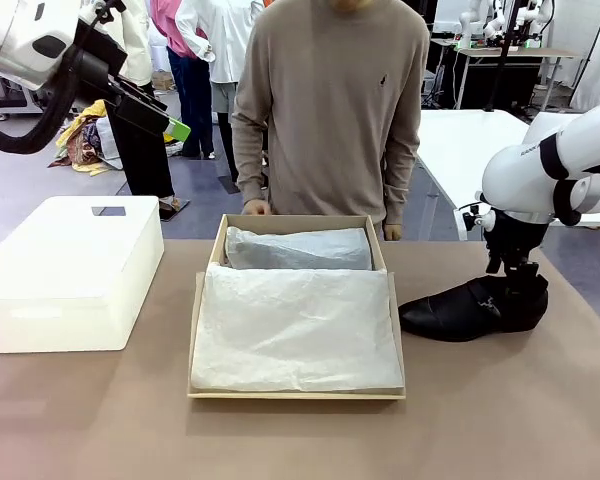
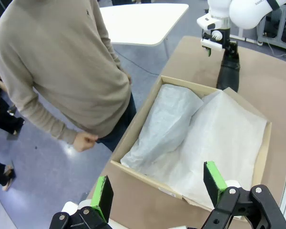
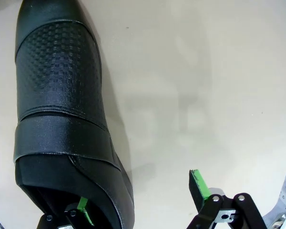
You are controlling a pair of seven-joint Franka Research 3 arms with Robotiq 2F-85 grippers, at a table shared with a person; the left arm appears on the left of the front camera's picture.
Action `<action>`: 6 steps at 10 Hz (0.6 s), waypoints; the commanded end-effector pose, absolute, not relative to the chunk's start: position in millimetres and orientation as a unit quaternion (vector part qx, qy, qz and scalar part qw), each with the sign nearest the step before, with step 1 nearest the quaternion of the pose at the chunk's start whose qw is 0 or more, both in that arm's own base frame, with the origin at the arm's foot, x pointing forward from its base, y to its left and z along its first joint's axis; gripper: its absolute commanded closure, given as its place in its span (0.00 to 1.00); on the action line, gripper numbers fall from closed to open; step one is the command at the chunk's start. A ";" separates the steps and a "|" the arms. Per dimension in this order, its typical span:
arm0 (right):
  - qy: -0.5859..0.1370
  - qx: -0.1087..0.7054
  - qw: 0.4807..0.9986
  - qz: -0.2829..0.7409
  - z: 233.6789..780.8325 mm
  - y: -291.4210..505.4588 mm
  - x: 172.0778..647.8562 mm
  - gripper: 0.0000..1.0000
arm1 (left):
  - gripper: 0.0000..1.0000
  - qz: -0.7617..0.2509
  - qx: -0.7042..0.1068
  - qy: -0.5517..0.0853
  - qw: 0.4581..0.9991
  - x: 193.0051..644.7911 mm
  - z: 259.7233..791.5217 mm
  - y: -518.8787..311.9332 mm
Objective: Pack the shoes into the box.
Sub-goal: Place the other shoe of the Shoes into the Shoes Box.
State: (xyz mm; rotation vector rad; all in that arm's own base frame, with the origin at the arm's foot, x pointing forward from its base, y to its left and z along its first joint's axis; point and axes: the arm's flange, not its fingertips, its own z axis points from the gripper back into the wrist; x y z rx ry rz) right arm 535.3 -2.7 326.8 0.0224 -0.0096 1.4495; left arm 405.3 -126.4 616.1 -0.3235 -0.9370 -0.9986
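Item 1, shoe (image 1: 465,312): one black shoe lies on the table (image 1: 500,420) at 3 o'clock from the box (image 1: 296,394), just beside the box's right wall. It sits upright on its sole. The long axis runs 9 to 3 o'clock in the front view, with the toe toward 9, facing the box, and the heel toward 3. The textured upper and the strap across the instep are visible in the right wrist view.

Item 2, box: open at table centre, long side running near to far. White tissue (image 1: 295,330) covers the near part. A tissue-wrapped bundle (image 1: 298,250) lies along the far wall with its axis also 9 to 3. Its contents cannot be determined.

Item 3, right gripper (image 3: 138,187): lowered at the heel end of the shoe with its jaws spread. One green pad is inside the shoe's opening and the other is outside, over bare table, so the jaws straddle the side wall. Contact with the leather cannot be confirmed.

Item 4, left gripper (image 2: 156,172): raised high at 10 o'clock, jaws spread and holding nothing, looking down on the box.

Item 5: a white bin (image 1: 70,270) stands at 9 o'clock from the box. A person (image 1: 330,110) stands at 12 o'clock.
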 end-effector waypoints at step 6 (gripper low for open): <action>-0.006 0.051 0.744 0.666 317.4 -8.0 537.5 0.99 | 0.00 -0.466 -0.157 -0.435 0.754 407.8 614.2 -123.9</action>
